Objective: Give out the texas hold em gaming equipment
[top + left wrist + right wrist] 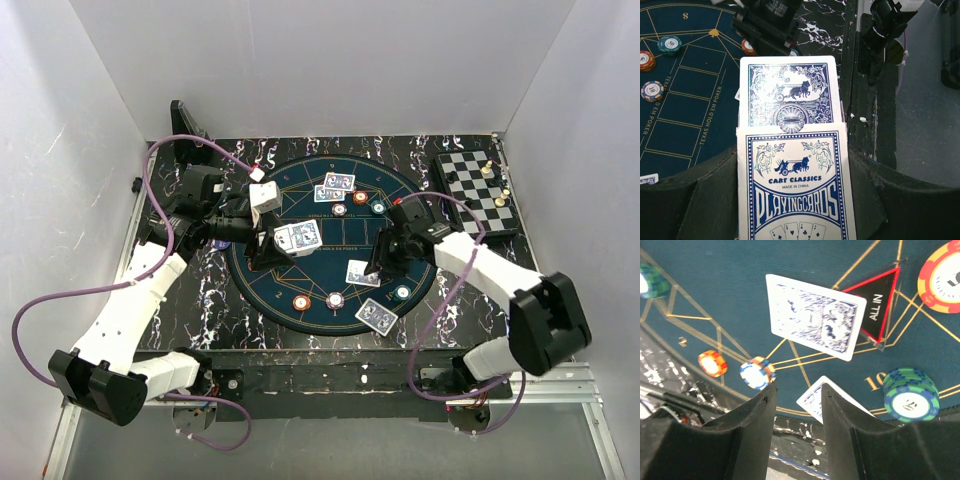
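Note:
My left gripper [283, 240] [792, 150] is shut on a white-and-blue playing card box [795, 190] [298, 238], held above the left part of the round blue mat [300, 270]. One blue-backed card [787, 90] sticks out of the box's top. My right gripper [379, 262] [798, 387] hangs open over the mat's right side with nothing between its fingers. Under it lie a blue-backed card [815, 317] [362, 272], a second card [812, 400] [376, 315] and a black-and-red "ALL IN" triangle marker [879, 310]. More cards [338, 183] lie at the far side.
Striped chips dot the mat: a green-blue stack [910, 395], a blue-orange chip [757, 372], an orange one [712, 363], and others [301, 301] [360, 197]. A chessboard [478, 190] with small pieces sits at the back right. White walls enclose the table.

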Controlling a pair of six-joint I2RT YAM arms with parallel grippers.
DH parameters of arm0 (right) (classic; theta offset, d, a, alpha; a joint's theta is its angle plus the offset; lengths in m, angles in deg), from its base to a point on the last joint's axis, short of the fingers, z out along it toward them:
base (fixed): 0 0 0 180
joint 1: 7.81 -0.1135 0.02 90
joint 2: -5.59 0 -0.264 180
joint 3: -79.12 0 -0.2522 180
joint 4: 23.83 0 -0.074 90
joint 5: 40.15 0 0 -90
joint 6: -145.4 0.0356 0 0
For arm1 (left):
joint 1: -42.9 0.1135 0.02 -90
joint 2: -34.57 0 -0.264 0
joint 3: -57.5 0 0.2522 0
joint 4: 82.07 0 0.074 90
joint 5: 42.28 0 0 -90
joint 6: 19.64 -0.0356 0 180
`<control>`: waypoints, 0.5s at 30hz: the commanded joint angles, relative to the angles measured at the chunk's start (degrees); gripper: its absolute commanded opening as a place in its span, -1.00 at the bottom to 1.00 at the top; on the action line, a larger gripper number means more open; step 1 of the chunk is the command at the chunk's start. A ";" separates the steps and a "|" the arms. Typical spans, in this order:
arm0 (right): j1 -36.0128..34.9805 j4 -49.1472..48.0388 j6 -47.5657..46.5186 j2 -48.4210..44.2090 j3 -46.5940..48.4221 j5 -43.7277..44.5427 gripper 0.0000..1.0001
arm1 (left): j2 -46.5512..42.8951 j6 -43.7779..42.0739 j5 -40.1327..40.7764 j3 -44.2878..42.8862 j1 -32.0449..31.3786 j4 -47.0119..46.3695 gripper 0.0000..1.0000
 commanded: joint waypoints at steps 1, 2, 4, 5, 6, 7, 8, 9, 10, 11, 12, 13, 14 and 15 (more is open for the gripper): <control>-0.13 1.85 0.42 -8.58 3.47 -0.71 -0.02 | -0.51 0.04 -1.39 0.09 0.29 -0.70 -0.21; -0.13 2.73 0.42 -10.25 4.96 -0.97 0.00 | -0.34 -0.13 -1.30 0.18 0.29 -0.87 -0.21; -0.13 4.14 0.34 -13.42 8.39 -2.63 0.06 | -0.16 -0.39 -0.60 0.62 0.29 -0.96 -0.21; -0.22 4.49 0.25 -14.91 10.23 -3.08 0.11 | -0.07 -0.48 -0.25 0.62 0.29 -0.96 -0.21; -0.13 5.02 0.25 -15.97 11.90 -3.60 0.20 | -0.07 -0.57 -0.07 0.79 0.29 -1.05 -0.21; -0.13 5.55 0.33 -16.85 13.75 -4.65 0.32 | 0.01 -0.66 -0.07 0.79 0.29 -0.96 -0.21; -0.13 6.34 0.34 -17.38 15.59 -5.97 0.42 | -0.16 -0.66 -0.07 0.79 0.29 -0.88 -0.21; -0.13 7.04 0.34 -17.56 17.52 -6.94 0.50 | -0.16 -0.66 -0.15 0.79 0.29 -0.79 -0.21; -0.13 7.13 0.60 -17.56 18.85 -8.78 0.59 | -0.25 -0.75 0.02 0.79 0.29 -0.96 -0.21; -0.13 7.22 0.86 -17.30 19.91 -10.45 0.64 | -0.34 -0.83 0.02 0.88 0.29 -0.96 -0.21; -0.13 7.22 1.12 -17.12 20.53 -12.03 0.66 | -0.25 -0.92 0.02 0.97 0.29 -1.05 -0.21; -0.13 6.35 1.91 -16.95 20.88 -13.96 0.68 | -0.42 -1.01 0.02 1.14 0.29 -1.14 -0.21; -0.13 5.13 2.70 -17.03 20.88 -15.55 0.69 | -0.43 -1.19 0.02 1.32 0.29 -1.05 -0.21; -0.13 3.55 4.10 -17.12 20.62 -17.30 0.70 | -0.51 -1.27 0.02 1.58 0.29 -1.14 -0.21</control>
